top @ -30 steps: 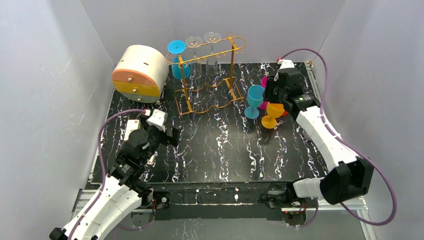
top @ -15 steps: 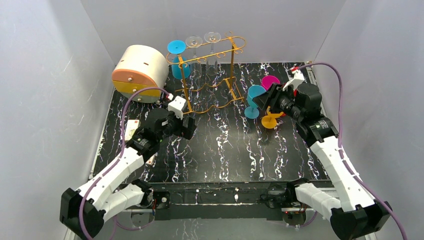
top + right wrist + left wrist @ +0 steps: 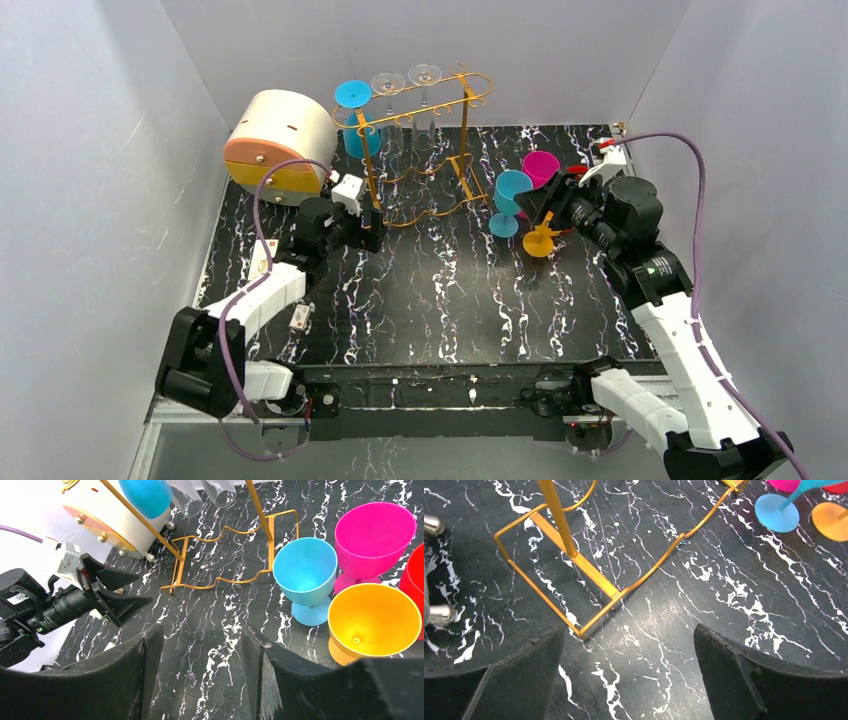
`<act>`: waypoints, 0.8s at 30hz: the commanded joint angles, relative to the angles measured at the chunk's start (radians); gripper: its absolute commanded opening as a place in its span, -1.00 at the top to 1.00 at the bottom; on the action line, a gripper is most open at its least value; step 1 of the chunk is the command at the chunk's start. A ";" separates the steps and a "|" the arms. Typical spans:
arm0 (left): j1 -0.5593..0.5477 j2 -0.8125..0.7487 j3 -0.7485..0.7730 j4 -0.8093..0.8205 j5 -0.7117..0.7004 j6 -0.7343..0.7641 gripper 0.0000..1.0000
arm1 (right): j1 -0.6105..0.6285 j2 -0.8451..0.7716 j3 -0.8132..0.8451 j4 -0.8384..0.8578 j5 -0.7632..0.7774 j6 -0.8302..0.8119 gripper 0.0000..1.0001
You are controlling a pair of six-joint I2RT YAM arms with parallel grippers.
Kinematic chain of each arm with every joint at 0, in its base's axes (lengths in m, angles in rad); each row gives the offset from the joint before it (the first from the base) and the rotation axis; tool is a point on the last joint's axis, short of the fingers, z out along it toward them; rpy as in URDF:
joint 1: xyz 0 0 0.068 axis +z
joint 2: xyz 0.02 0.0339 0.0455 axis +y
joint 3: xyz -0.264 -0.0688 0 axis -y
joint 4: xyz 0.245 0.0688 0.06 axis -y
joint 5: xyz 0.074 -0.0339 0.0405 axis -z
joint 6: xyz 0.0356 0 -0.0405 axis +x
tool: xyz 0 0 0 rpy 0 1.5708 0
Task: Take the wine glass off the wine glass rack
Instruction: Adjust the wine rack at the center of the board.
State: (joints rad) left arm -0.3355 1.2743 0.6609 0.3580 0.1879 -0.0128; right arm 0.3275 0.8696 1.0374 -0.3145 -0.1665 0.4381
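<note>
**Both jaws open and empty; three glasses hang on the rack**

Your left gripper [image 3: 629, 645] stands at its widest with nothing between the pads. It sits low at the near-left foot of the wine glass rack [image 3: 585, 569], close to the gold base bar but not touching it. Its wrist camera shows mostly the rack's base and bare table [image 3: 440, 290]. That suggests the arm is too low for the glasses overhead.

Your right gripper [image 3: 202, 640] is parted about halfway and also holds nothing. It hovers just beside four glasses standing upright on the table to the right of the rack: the blue cup [image 3: 305, 570], the pink cup [image 3: 375, 535], the orange cup [image 3: 372, 620] and the red cup [image 3: 415, 575]. These look like glasses already off the rack, grouped close beside it.

The glasses you want are at the far-left end of the rack's top. The blue wine glass [image 3: 355, 110] hangs bowl-down, and the two clear glasses [image 3: 405, 78] hang just beside it. Each foot rests above the top rails with the stem dropping between them. Because of that, a glass probably cannot be pulled straight down and will have to slide along the rails toward the open end.

The blue wine glass is nearest your left gripper, so it is the likely next pick. You will need to raise the arm and close on the bowl or stem. The drawer box [image 3: 280, 145] stands close on the left, and the thin frame may shift if nudged.
</note>
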 commanded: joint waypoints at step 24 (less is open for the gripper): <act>0.073 0.389 0.146 0.008 0.210 0.078 -0.97 | -0.003 -0.041 0.046 0.005 0.058 -0.049 -0.36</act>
State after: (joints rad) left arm -0.2764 1.6505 0.7677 0.4080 0.3283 0.0601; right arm 0.3275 0.8421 1.0382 -0.3405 -0.1253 0.3954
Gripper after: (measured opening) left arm 0.983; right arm 0.679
